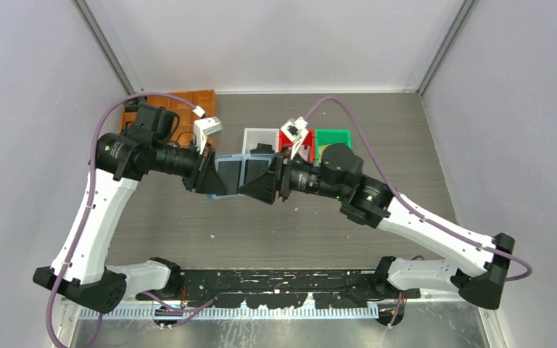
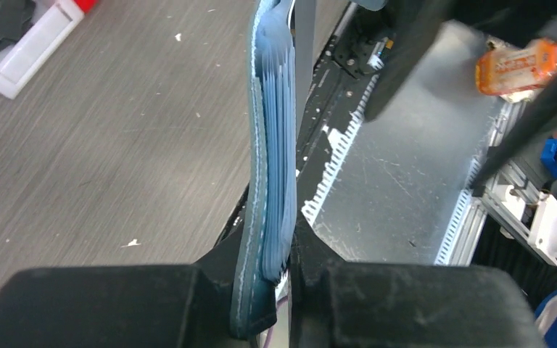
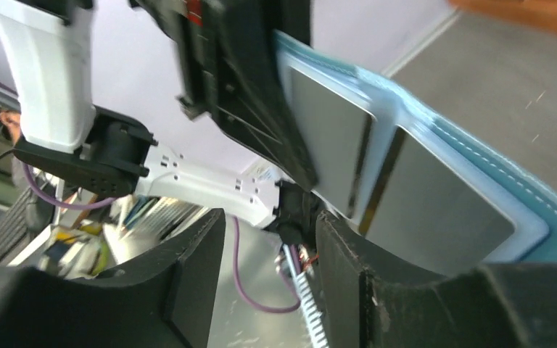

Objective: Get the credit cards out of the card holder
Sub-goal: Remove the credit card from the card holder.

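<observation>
The card holder (image 1: 230,172) is up in the air over the middle of the table (image 1: 188,217), open, between the two grippers. Its outside is teal-blue with a pale stitched seam near the edge, and its inside is paler blue. In the right wrist view, two flat grey credit cards (image 3: 331,148) sit side by side in the inner pockets, with a dark line between them. In the left wrist view the holder shows edge-on, as a stack of thin pale blue layers, standing almost upright.

The left gripper (image 2: 268,246) has its jaws closed tight on one end of the holder. The right gripper (image 3: 270,221) has its jaws apart with nothing between them; one finger (image 3: 362,290) is in front of the holder's lower edge, and I cannot tell if it touches.

Behind the holder, a white bin (image 1: 252,135), a red bin (image 1: 309,139) and a green bin (image 1: 332,136) stand in a row.
</observation>
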You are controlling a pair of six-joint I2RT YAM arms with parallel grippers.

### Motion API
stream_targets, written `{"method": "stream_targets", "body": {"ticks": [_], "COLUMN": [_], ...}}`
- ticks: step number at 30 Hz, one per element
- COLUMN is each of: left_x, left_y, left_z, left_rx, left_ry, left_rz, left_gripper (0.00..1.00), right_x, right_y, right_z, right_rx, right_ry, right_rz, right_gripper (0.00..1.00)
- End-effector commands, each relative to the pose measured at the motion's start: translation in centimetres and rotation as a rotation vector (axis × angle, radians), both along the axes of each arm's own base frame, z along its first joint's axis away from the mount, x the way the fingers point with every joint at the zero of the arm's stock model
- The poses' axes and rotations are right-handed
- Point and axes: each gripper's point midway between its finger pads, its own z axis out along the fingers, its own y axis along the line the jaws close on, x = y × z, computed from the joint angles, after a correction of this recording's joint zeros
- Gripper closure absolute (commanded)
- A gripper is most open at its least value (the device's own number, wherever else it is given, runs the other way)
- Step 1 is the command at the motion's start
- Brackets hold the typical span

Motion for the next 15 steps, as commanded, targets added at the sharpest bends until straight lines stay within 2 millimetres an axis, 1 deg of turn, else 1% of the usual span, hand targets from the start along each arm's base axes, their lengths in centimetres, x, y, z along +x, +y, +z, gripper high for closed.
{"method": "stream_targets", "body": {"ticks": [1,5,9,15], "left_x": [-2.7,-3.9,-5.1,-6.2], "left_y": [-0.8,-1.1,-1.6,-1.8], "left_z": [2.5,3.2,4.4,5.4], "left_rx": [-0.116,-0.161,-0.224,-0.284], "left_ry": [0.018,0.065,0.096,0.111], "left_rz": [-0.089,-0.126,-0.174,-0.221], "left_gripper": [1.00,1.00,1.00,1.00], "right_x": [-1.9,-1.4,-1.2,-1.2], "right_y": [0.6,0.4,0.3,1.0], "right_z": [1.6,1.1,1.1,1.2], "right_rx": [0.087,0.101,0.122,0.136], "right_ry": [0.040,0.068,0.085,0.104], "right_rz": [0.137,0.137,0.150,0.186], "right_gripper": [0.47,0.49,0.51,0.55]}}
